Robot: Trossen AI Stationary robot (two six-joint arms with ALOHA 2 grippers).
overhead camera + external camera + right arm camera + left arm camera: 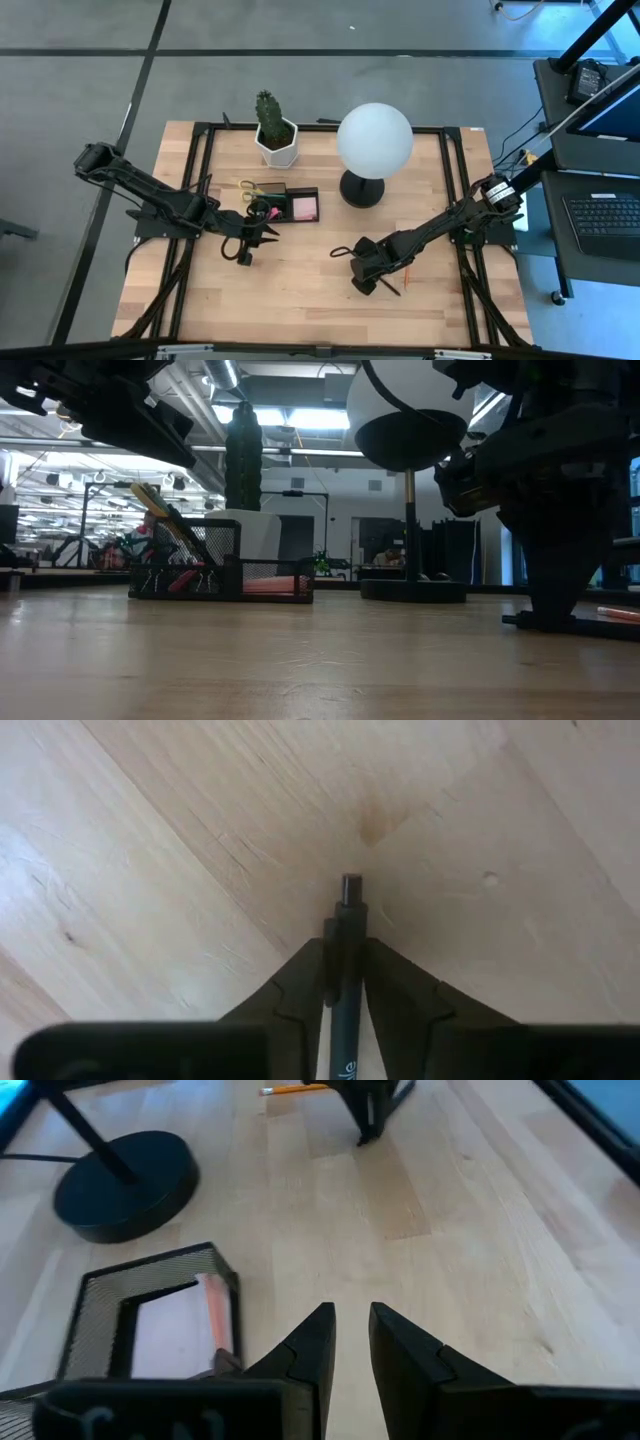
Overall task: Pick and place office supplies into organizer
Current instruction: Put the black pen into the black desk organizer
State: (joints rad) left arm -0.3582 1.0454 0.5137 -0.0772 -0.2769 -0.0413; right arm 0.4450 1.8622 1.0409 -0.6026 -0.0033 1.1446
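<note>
Black pen [345, 935] sits between my right fingers [295, 995], clamped on its barrel, its end poking out past the tips toward the pale wood table [180, 830]. Right gripper [366, 285] is low over the table's front right part, well apart from the organizer [300, 205]. Orange pencil [408, 277] lies just beside it on the boards. Organizer: low black wire mesh, rectangular; pink pad [304, 207] in one compartment, yellow scissors [252, 187] standing in another. Left gripper [350, 1342] hangs just in front of the organizer, fingers slightly apart, nothing between them. Lamp [374, 140]: smooth white globe on a round black base. Grain and small knots show in the wood.
</note>
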